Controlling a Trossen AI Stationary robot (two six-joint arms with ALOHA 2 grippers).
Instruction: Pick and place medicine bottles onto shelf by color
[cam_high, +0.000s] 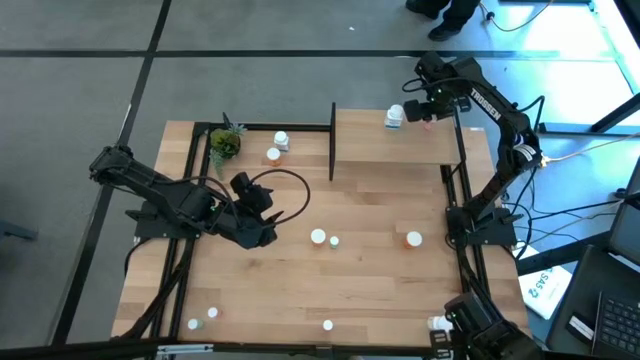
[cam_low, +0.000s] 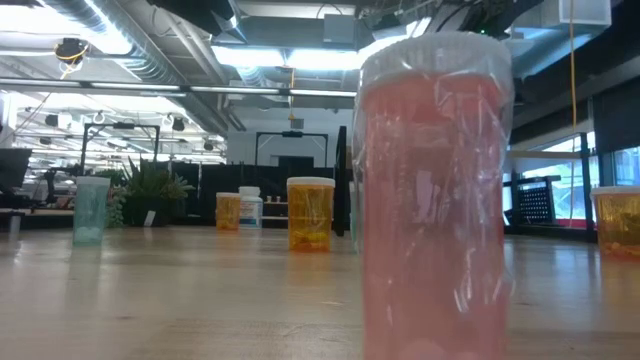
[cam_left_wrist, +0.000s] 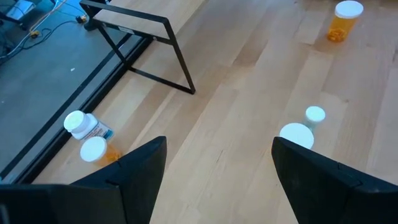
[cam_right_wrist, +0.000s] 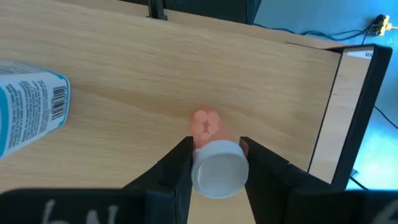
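Note:
The shelf (cam_high: 395, 145) is a light-wood board on a black frame at the table's far right. My right gripper (cam_high: 427, 108) is above its far right corner, shut on a pinkish-red bottle (cam_right_wrist: 206, 126) with a white cap. A white bottle with a blue label (cam_high: 394, 117) stands on the shelf beside it. My left gripper (cam_high: 262, 230) is open and empty over the table's left middle. Ahead of it stand a white-capped bottle (cam_high: 318, 237), a small green one (cam_high: 334, 241) and an orange one (cam_high: 413, 238). My right gripper pinches the pinkish-red bottle at its white cap (cam_right_wrist: 217, 174) between its two fingers, one on each side. The fingers come from above, pointing down. The bottle stands about upright below them, its base (cam_right_wrist: 205, 123) at the shelf board; I cannot tell whether it rests there.
A potted plant (cam_high: 226, 143), a white bottle (cam_high: 281, 140) and an orange one (cam_high: 273, 154) are at the far left. More bottles stand along the near edge (cam_high: 194, 324) (cam_high: 328, 324) (cam_high: 438, 323). The shelf's black frame (cam_left_wrist: 143, 37) stands beyond my left gripper.

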